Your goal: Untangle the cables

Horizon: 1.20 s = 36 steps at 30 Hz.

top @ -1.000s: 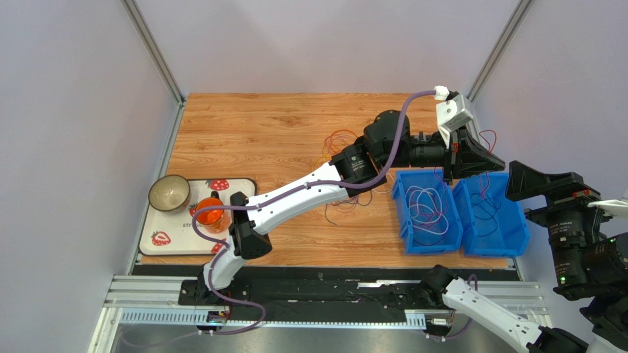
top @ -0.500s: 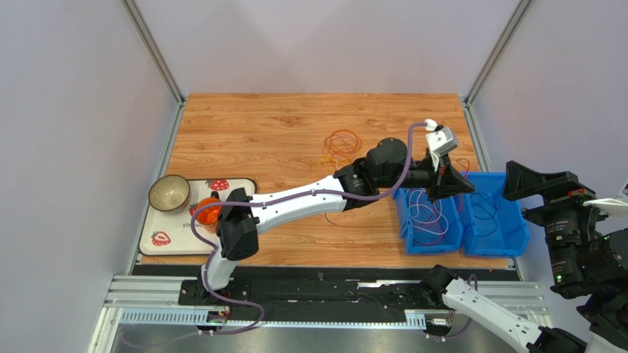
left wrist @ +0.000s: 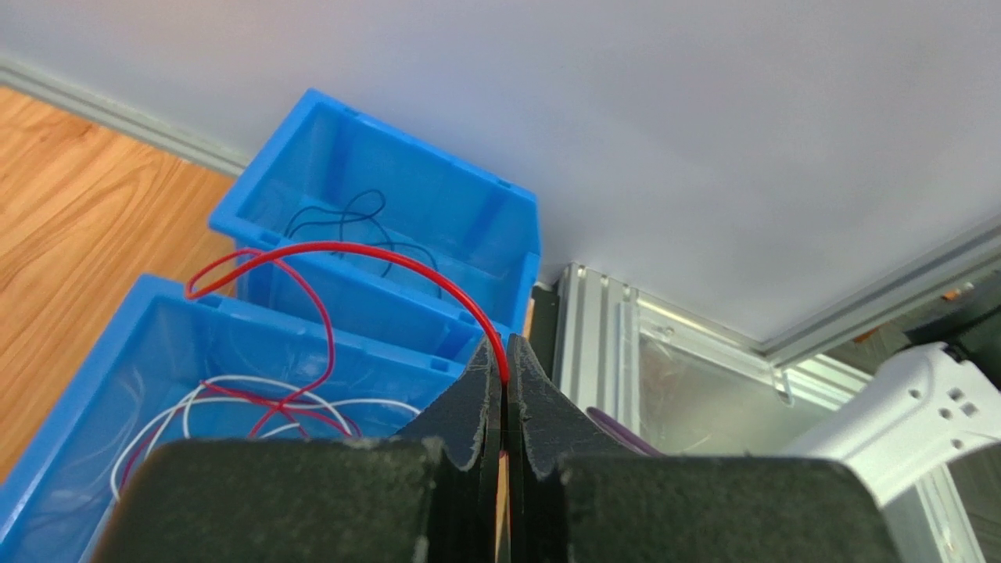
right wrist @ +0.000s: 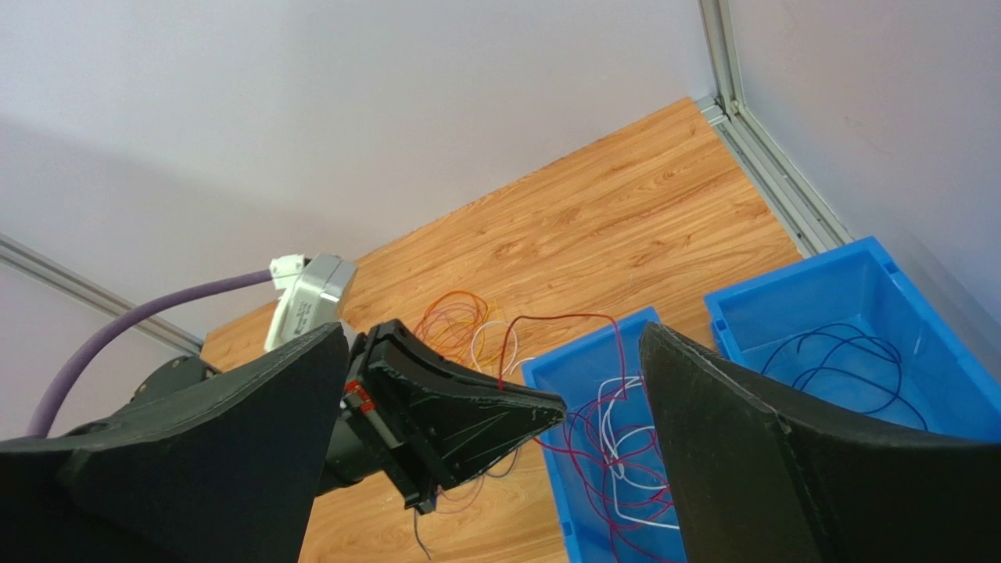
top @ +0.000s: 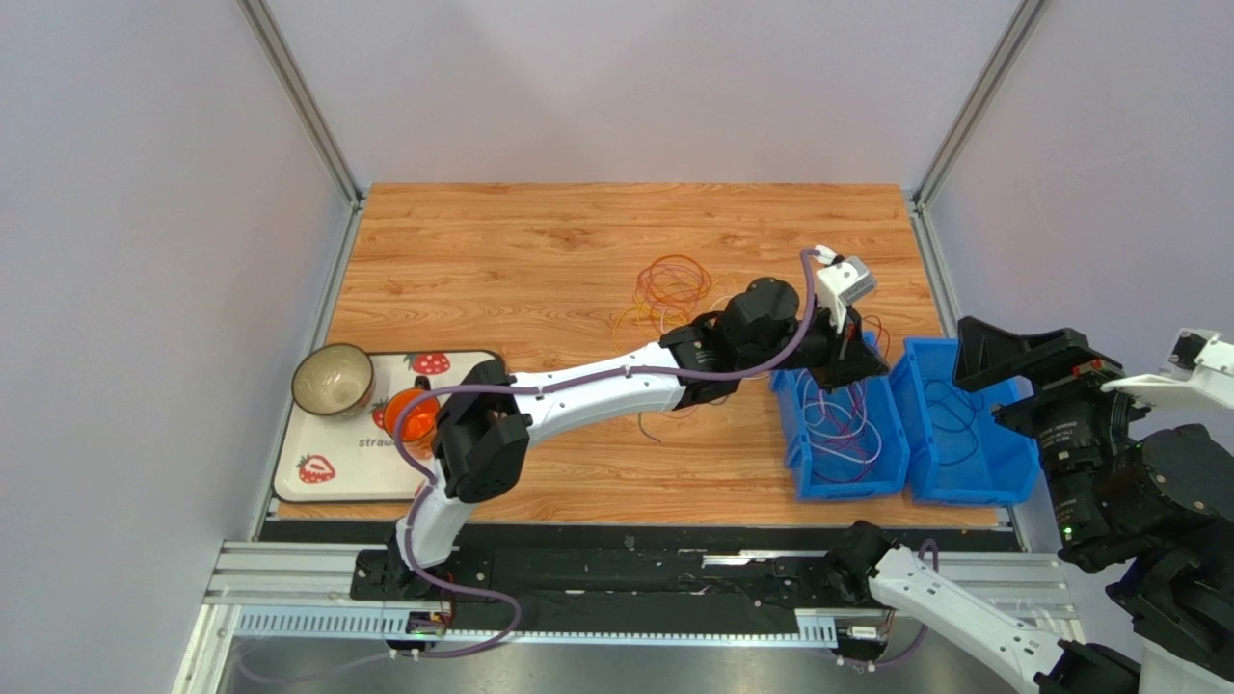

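Observation:
My left gripper [left wrist: 505, 366] is shut on a thin red cable [left wrist: 353, 250]. The cable arcs out from the fingertips and drops into the nearer blue bin [left wrist: 176, 340]. In the top view this gripper [top: 855, 367] hovers over the back edge of the left blue bin [top: 794, 434], which holds white, red and purple cables [top: 837, 412]. A tangle of orange, red and yellow cables [top: 669, 282] lies on the wood behind the arm. My right gripper [right wrist: 494, 340] stands wide open with nothing between its fingers, looking at the left gripper [right wrist: 517, 411] from the right [top: 1007, 352].
A second blue bin [top: 1014, 466] with dark cables sits right of the first. At the left a strawberry-print tray [top: 312, 470] carries a bowl [top: 332, 379] and an orange object [top: 412, 420]. Metal frame posts and walls border the table.
The left gripper has drawn back from the far right corner, leftward and lower, to the left bin, still holding the red cable. The right arm has shifted slightly left.

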Each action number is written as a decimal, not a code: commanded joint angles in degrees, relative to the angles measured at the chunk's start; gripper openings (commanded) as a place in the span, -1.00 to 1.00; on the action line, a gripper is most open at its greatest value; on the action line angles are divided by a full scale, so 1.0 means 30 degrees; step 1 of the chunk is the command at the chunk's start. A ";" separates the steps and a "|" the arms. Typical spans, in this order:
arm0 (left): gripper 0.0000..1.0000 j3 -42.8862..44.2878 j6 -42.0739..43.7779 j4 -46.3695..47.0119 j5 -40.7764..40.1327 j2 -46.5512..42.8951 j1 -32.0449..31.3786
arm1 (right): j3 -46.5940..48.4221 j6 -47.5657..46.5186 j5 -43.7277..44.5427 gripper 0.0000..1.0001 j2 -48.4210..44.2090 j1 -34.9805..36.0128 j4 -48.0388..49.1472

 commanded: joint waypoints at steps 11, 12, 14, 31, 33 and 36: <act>-1.00 0.1359 -0.2019 -0.2557 -0.0966 0.3589 0.0319 | -0.1750 0.0755 -0.1000 0.99 0.0798 0.0020 0.0473; -1.00 0.1419 -0.2223 -0.2793 -0.1287 0.3880 0.0290 | -0.1751 0.0726 -0.1029 0.98 0.0828 0.0078 0.0502; -1.00 0.1827 -0.2429 -0.3378 -0.1349 0.4145 0.0377 | -0.1867 0.0667 -0.1058 0.98 0.0945 0.0049 0.0560; -0.89 0.4319 -0.4510 -0.6429 -0.1115 0.5875 0.0787 | -0.2454 0.0666 -0.1527 0.98 0.0769 0.0049 0.0853; -0.71 0.4407 -0.4569 -0.6487 -0.0822 0.5817 0.0787 | -0.2425 0.0696 -0.1673 0.98 0.0828 0.0049 0.0824; -0.36 0.4350 -0.4569 -0.6545 -0.0587 0.5466 0.0787 | -0.2395 0.0871 -0.1937 0.97 0.0915 0.0049 0.0766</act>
